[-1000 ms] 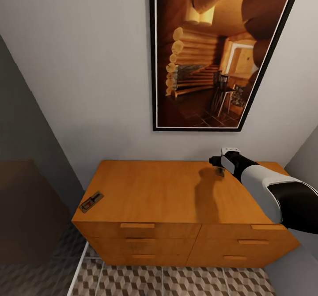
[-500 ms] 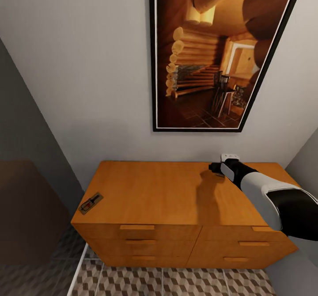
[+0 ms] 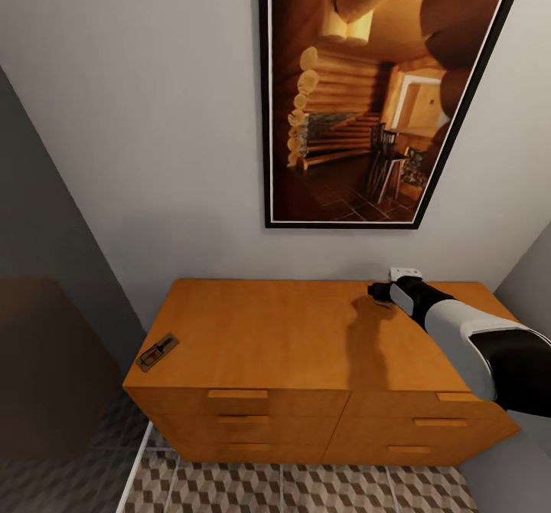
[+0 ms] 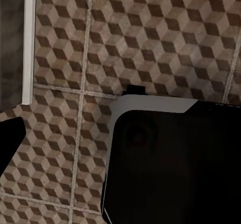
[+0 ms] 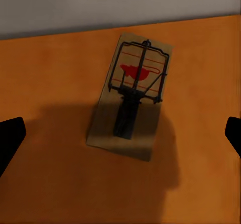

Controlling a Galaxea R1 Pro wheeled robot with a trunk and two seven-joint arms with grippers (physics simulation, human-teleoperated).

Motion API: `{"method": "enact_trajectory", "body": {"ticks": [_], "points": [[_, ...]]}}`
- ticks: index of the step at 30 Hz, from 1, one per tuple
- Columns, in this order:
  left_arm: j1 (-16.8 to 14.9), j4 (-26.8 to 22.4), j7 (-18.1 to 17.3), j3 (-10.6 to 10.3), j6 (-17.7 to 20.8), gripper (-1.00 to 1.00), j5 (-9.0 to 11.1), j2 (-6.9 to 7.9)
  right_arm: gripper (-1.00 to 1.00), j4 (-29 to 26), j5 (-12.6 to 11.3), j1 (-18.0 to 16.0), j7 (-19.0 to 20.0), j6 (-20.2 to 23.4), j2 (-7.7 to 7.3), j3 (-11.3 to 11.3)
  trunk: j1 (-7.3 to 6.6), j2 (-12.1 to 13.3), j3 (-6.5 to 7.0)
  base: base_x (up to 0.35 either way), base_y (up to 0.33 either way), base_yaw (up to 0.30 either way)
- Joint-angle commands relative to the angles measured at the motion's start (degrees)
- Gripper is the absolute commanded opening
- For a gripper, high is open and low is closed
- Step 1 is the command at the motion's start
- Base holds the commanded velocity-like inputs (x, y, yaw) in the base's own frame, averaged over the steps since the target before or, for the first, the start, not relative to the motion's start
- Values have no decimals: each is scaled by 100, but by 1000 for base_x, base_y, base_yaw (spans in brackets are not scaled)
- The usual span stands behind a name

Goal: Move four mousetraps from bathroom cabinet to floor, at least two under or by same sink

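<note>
The cabinet is a low orange-brown chest with bar handles against the grey wall. One mousetrap lies flat at the front left corner of its top. Another mousetrap, a pale board with a dark wire bar and a red print, lies near the top's back edge. My right gripper hovers over it at the back right, open, with its fingertips wide on either side and not touching. In the left wrist view one dark fingertip of my left gripper hangs over the bathroom floor, holding nothing.
A large framed picture hangs on the wall above the cabinet. A dark partition stands to the cabinet's left. Cube-pattern tiles run along the cabinet's front. Part of my own dark and white body shows in the left wrist view.
My right arm has drifted a little to the right along the back of the cabinet top. The mousetrap at the front left corner has stayed put.
</note>
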Motion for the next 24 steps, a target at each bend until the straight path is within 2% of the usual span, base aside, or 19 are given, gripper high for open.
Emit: {"method": "enact_trajectory", "body": {"ticks": [1,7,24], "points": [[-4,-1,26,-50,-17,100,53,3,100,-11,-57,-3,13,34,-15,48,3,-11,-11,0,0,0],[-4,-1,26,-50,-17,100,53,3,100,-11,-58,-2,151,33,-59,50,3,-11,-11,0,0,0],[-4,7,26,-50,-17,100,53,3,100,-11,-55,-2,181,24,-51,49,3,-11,-33,0,0,0]]}}
